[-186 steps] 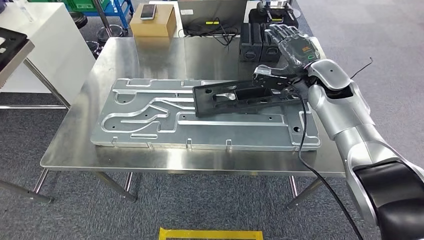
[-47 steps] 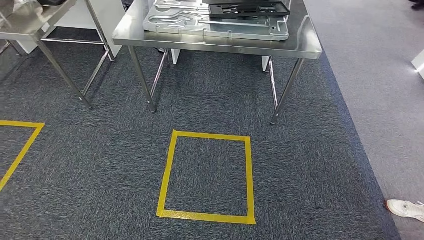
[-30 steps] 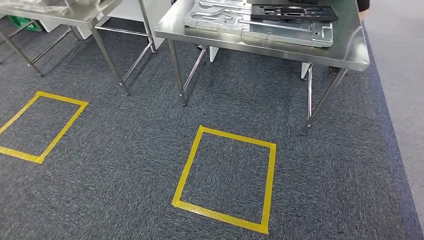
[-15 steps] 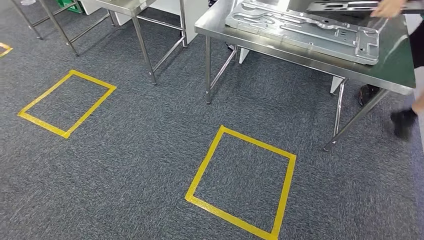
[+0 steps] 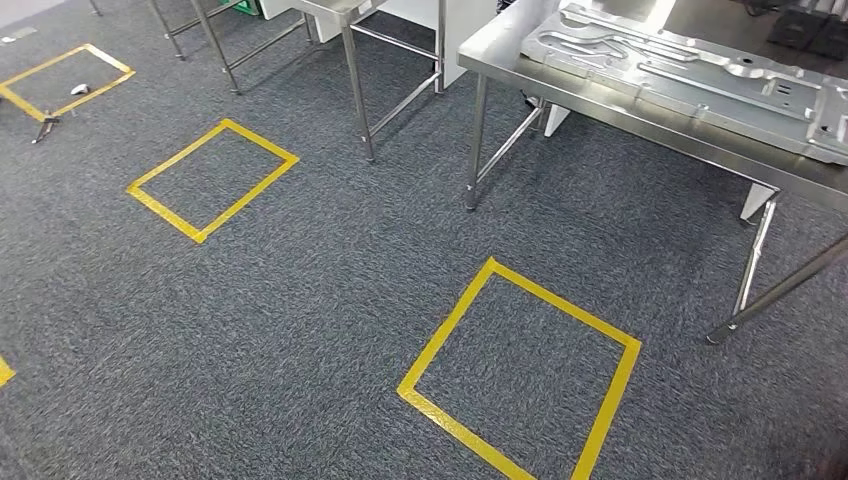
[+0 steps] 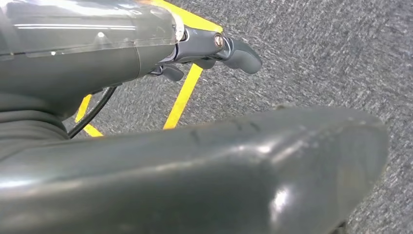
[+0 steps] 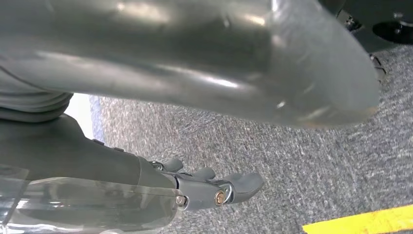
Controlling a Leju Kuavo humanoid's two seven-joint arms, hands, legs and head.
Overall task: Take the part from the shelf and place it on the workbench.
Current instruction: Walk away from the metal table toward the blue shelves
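The steel workbench point(image 5: 490, 52) stands at the upper right, and a large silver machined plate point(image 5: 690, 85) lies flat on it. My left hand point(image 6: 214, 48) hangs over the grey carpet with its fingers stretched out and nothing in them. My right hand point(image 7: 214, 187) also hangs above the carpet, fingers extended and holding nothing. A thick grey thumb point(image 6: 195, 170) fills the foreground of the left wrist view.
Yellow taped squares mark the carpet: one close by point(image 5: 445, 327), one further left point(image 5: 164, 213), one at the far left point(image 5: 89, 93). The legs of a second steel table point(image 5: 358, 100) stand left of the workbench. Dark boxes point(image 5: 805, 28) sit behind the plate.
The whole picture has swung left as I turn: the workbench has slid toward the upper right and more taped squares have come in. The person beside the bench has left the picture.
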